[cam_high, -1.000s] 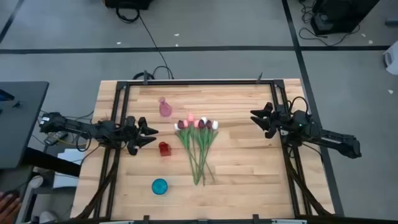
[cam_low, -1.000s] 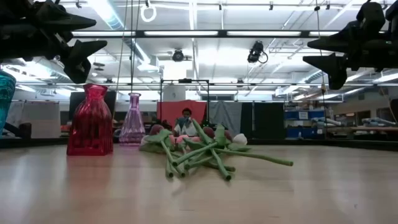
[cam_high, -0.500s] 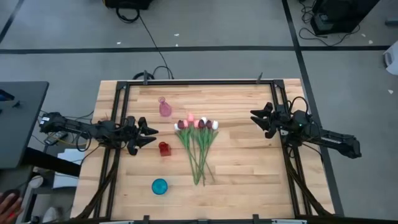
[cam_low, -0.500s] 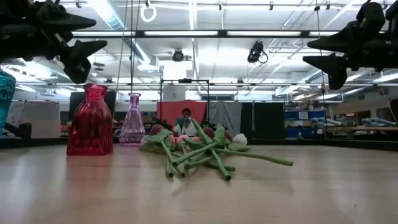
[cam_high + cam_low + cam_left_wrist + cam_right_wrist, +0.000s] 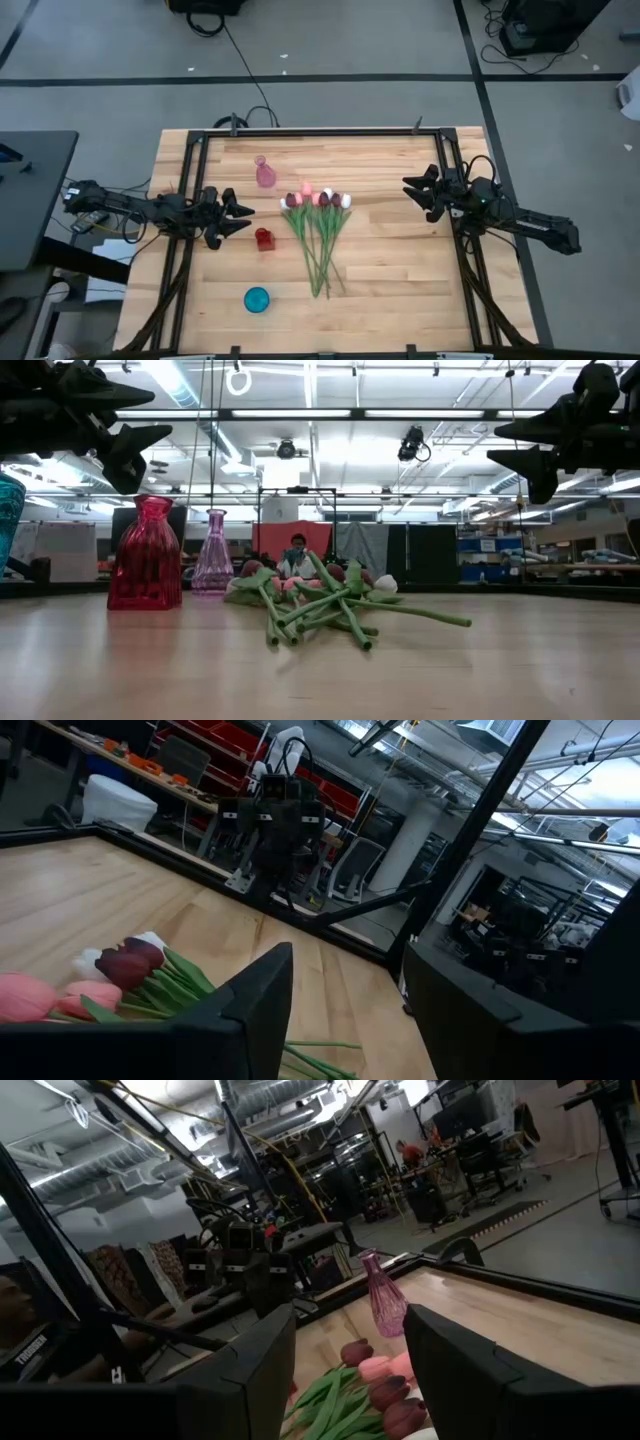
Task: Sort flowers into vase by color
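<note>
high view: flowers (image 5: 320, 232) bunched mid-table, stems pointing at the near edge
nearer: left gripper (image 5: 240, 216), unclenched, empty
right gripper (image 5: 415, 193): unclenched, empty

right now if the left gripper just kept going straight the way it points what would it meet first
Likely the flowers: the left gripper, open and raised, points across the table at their heads. Being above the table, it might pass over them; height is unclear.

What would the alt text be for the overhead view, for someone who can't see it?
A bunch of tulips lies mid-table, heads toward the far edge, with pink vase, red vase and teal vase to its left. The open left gripper and open right gripper hover on either side, holding nothing.
</note>
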